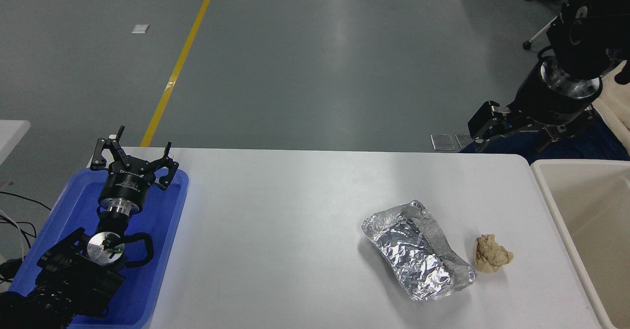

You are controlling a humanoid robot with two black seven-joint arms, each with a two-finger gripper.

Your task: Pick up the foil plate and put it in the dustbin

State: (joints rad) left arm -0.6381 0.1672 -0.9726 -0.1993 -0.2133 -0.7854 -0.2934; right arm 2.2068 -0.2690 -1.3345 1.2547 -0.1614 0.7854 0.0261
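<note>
Left gripper (132,157): black, parked over the blue plastic tray (162,250) at the bench's near left; jaws spread wide, holding nothing.
Foil plate (417,250): crinkled silver aluminium-foil tray, lying flat on the white bench (275,230), right of centre, well apart from both sets of jaws.
Paper ball (492,253): small crumpled tan wad, just beside the plate's right end.
Dustbin (581,206): large cream-beige plastic bin at the bench's right edge.
Right gripper (485,124): black, raised beyond the bench's far right corner, above and behind the plate; jaws spread wide.
</note>
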